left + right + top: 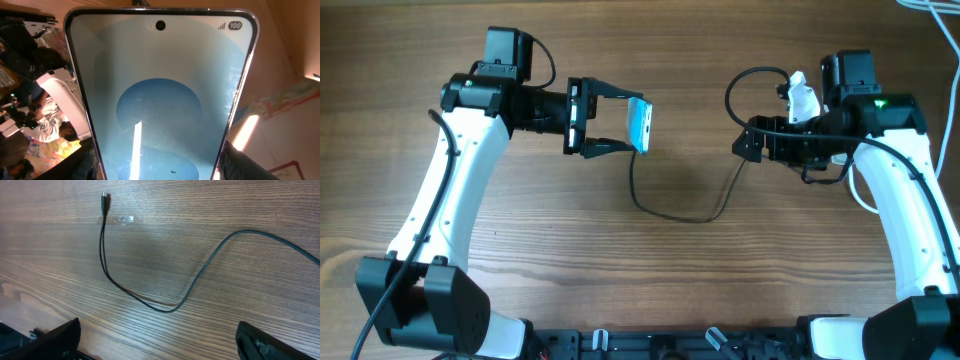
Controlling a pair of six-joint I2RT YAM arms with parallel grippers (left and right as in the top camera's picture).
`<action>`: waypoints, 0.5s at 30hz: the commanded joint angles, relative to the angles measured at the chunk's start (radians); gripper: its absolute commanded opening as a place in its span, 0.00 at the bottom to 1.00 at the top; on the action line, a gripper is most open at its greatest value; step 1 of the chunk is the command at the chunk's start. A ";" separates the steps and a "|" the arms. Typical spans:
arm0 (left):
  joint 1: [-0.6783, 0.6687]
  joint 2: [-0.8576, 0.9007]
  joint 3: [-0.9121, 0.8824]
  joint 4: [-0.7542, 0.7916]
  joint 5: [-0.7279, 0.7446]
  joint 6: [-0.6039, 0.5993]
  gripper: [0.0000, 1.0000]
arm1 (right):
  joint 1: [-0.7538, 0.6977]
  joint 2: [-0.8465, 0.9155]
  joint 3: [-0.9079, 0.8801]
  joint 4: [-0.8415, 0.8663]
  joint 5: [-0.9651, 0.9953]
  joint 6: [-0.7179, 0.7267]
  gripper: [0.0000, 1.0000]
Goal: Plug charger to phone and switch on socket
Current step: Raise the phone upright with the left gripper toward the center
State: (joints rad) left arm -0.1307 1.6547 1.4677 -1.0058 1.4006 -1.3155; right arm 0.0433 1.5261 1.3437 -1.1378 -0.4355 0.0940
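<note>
wood-grain worktop [670, 290], overhead view: the left gripper [636, 124] has its jaws pinching the phone [643, 118] by its long edges, the black charger [680, 216] lies looped on the worktop between the arms, and the right gripper [741, 144] hangs near it. left wrist view: the phone fills the frame, its screen showing a blue oval. right wrist view: jaws spread wide, plug [103, 197] flat on the worktop ahead, apart from them.

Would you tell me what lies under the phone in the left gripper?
Bare wooden table and the metal-tipped plug end of the thin black charger cable, lying loose. The light-blue phone covers the wood directly beneath.
</note>
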 commanded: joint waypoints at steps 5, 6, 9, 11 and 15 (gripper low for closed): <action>0.004 -0.033 0.026 0.003 -0.034 0.002 0.04 | 0.005 0.006 0.002 -0.001 0.018 0.014 1.00; 0.004 -0.033 0.026 0.003 -0.062 0.002 0.04 | 0.005 0.006 0.002 -0.001 0.018 0.014 1.00; 0.004 -0.033 0.026 0.003 -0.203 0.002 0.04 | 0.005 0.006 0.002 0.000 0.018 0.014 1.00; 0.005 -0.033 0.026 0.002 -0.286 0.002 0.04 | 0.005 0.006 0.002 -0.001 0.018 0.014 1.00; 0.004 -0.033 0.026 -0.002 -0.499 0.011 0.04 | 0.005 0.006 0.002 0.000 0.018 0.014 1.00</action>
State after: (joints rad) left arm -0.1307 1.6547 1.4677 -1.0061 1.0771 -1.3151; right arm 0.0433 1.5261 1.3437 -1.1385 -0.4339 0.0940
